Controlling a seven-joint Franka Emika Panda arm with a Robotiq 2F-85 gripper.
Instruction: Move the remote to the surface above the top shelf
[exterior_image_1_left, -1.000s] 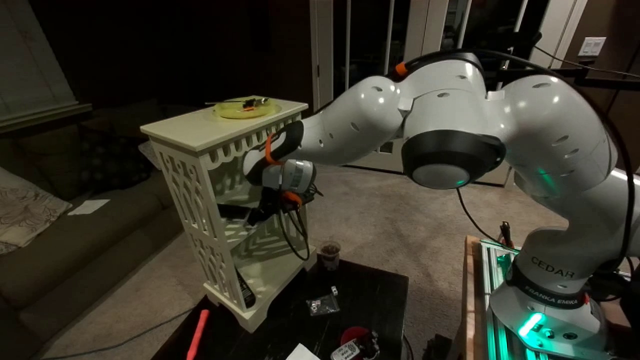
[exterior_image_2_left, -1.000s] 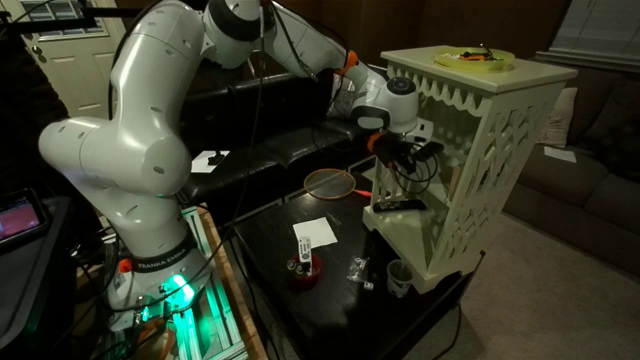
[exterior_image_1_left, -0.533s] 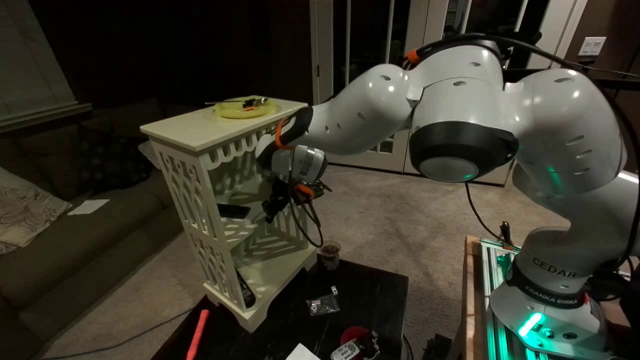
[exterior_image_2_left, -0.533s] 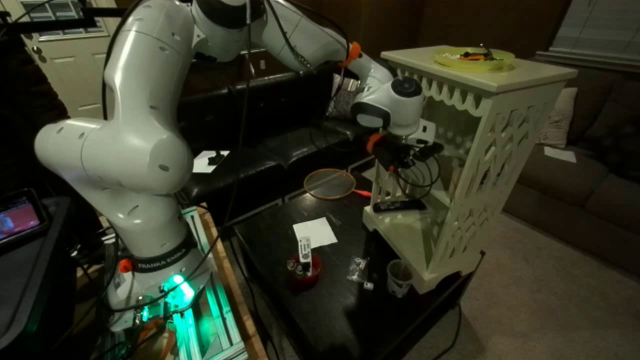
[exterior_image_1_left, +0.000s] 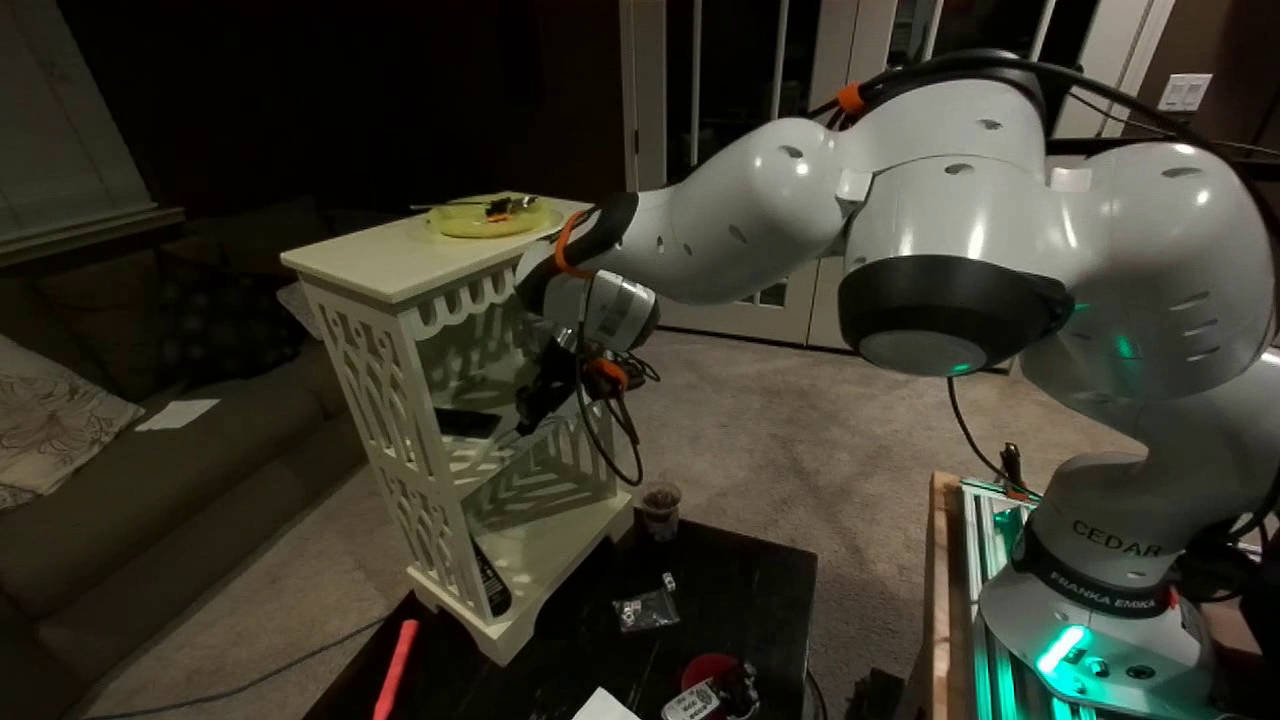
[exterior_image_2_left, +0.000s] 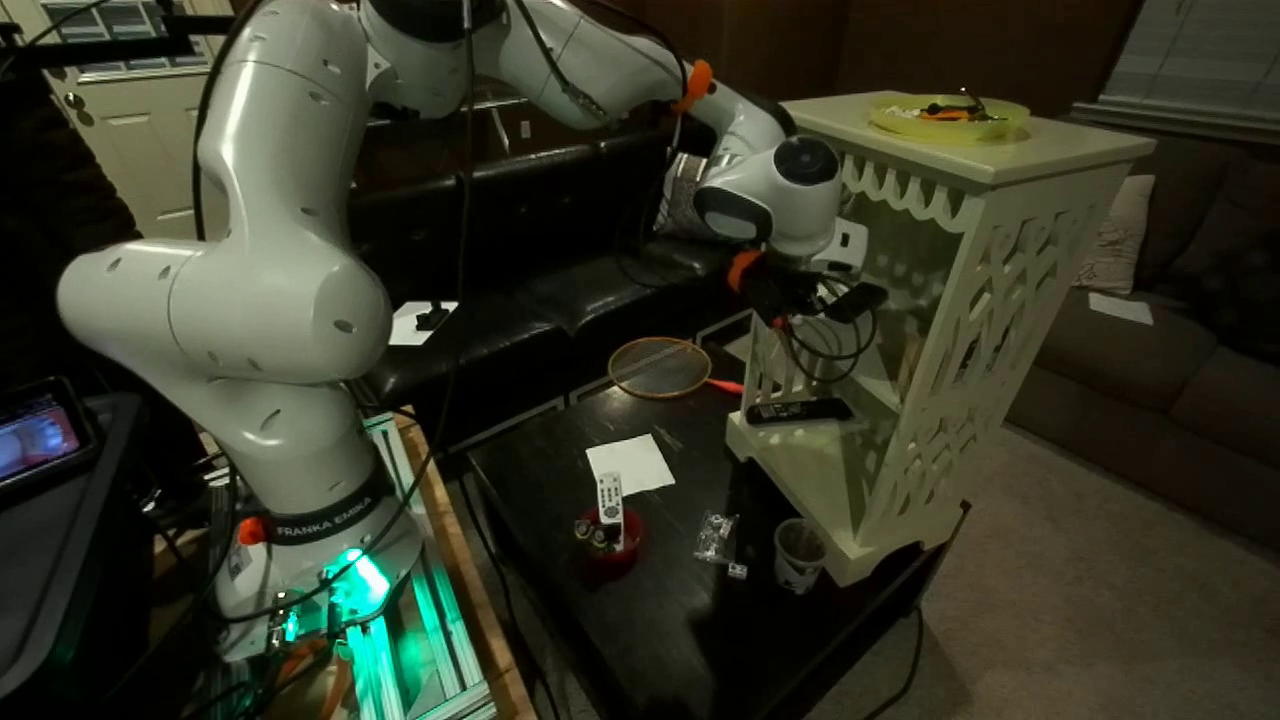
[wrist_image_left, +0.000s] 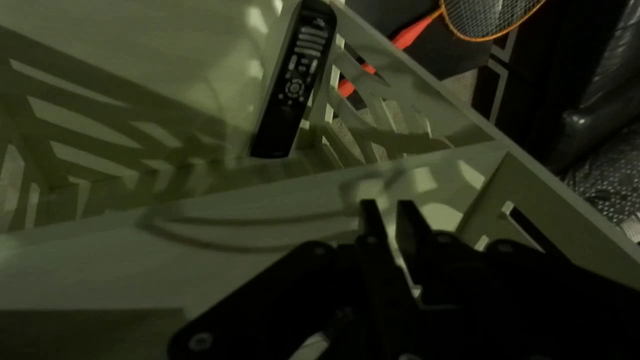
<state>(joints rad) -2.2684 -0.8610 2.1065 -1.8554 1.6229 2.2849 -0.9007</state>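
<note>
Jaws barely parted, empty, the gripper (wrist_image_left: 388, 214) hangs higher than the remote (wrist_image_left: 295, 80), low in the stand (exterior_image_2_left: 925, 370) at the tabletop's (exterior_image_2_left: 540, 470) far edge; best to open wider, straddling the remote crosswise

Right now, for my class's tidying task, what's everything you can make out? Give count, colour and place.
Stand: 1, cream, on table
Remote: 1, black, stand's bottom board
Unidentified oblong: 1, black, inner shelf
Dish: 1, yellow, top board
Table: 1, black, under stand
Cup: 1, pale, table
Bag: 1, clear, table
Bowl: 1, red, table
Second remote: 1, white, at bowl
Racket: 1, orange and red, table's edge
Sofas: 2, black and brownish, around table
Paper sheets: 3, white, table and sofas
Cushions: several, light and dark, sofas
Robot arm: 1, white, bench
Pincer: 1, black, stand's open front
</note>
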